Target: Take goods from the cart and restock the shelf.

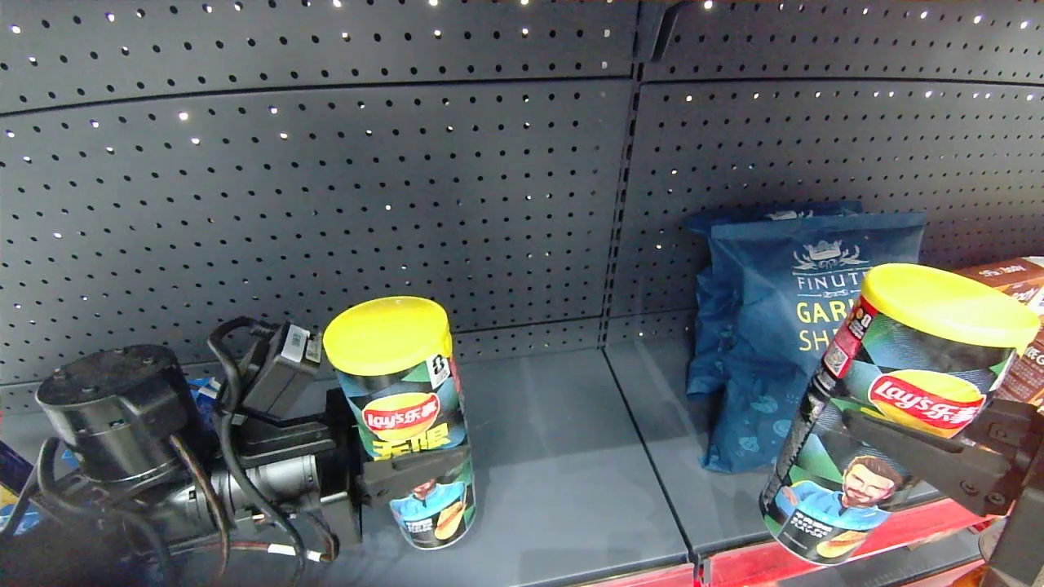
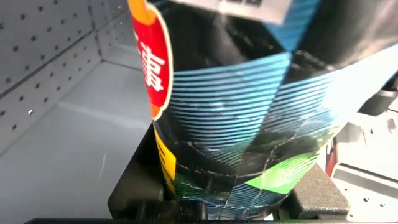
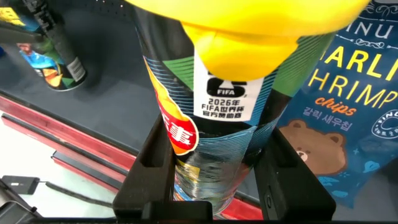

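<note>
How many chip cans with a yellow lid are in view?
2. One can is upright at the shelf's left, in the left gripper; the other can, tilted, is in the right gripper by the shelf's front edge. Others may be hidden.

The shelf (image 1: 563, 456) is a dark grey metal deck of two boards meeting at a seam, backed by a perforated panel (image 1: 408, 204) and edged in front by a red strip (image 1: 734, 564). On the left board a yellow-lidded can (image 1: 404, 408) stands upright near the front; on the right board blue bags (image 1: 783, 326) lean upright against the panel, one behind the other; a brown box (image 1: 1019, 285) sits just beside them at the right edge.
</note>
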You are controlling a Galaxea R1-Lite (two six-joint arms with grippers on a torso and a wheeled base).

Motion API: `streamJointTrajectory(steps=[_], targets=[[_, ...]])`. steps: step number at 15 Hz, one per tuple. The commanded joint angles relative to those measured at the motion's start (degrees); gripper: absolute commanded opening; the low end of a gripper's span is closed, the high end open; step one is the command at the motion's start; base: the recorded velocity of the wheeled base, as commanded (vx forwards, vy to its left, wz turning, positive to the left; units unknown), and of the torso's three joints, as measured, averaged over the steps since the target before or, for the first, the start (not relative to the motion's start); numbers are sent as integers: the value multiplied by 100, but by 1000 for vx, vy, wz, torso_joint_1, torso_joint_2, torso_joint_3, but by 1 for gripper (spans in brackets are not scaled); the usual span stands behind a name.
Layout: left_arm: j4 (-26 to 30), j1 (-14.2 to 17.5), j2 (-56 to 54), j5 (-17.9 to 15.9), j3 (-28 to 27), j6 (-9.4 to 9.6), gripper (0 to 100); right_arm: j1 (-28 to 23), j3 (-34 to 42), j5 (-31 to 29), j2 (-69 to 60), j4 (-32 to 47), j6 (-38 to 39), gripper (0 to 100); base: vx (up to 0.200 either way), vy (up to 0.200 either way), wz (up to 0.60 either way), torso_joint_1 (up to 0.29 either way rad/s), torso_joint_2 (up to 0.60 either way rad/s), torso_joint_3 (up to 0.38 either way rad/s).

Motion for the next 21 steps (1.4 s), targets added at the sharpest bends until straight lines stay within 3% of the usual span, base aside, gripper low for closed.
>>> streamJointTrajectory(steps=[1,12,16,21], targets=[[-11,-81,-166,265,141,3,0,-6,8,-1,-23,-8,-2,0,0,0,0,0,0,0],[-46,-275,-7,564,255,38,0,-6,60,-1,-58,0,-2,0,0,0,0,0,0,0],[-1303,-266,704,617,571,-15,0,-6,60,-1,-58,0,7,0,0,0,0,0,0,0],[-1390,-275,836,617,659,-24,0,-85,69,8,-58,0,7,0,0,0,0,0,0,0]])
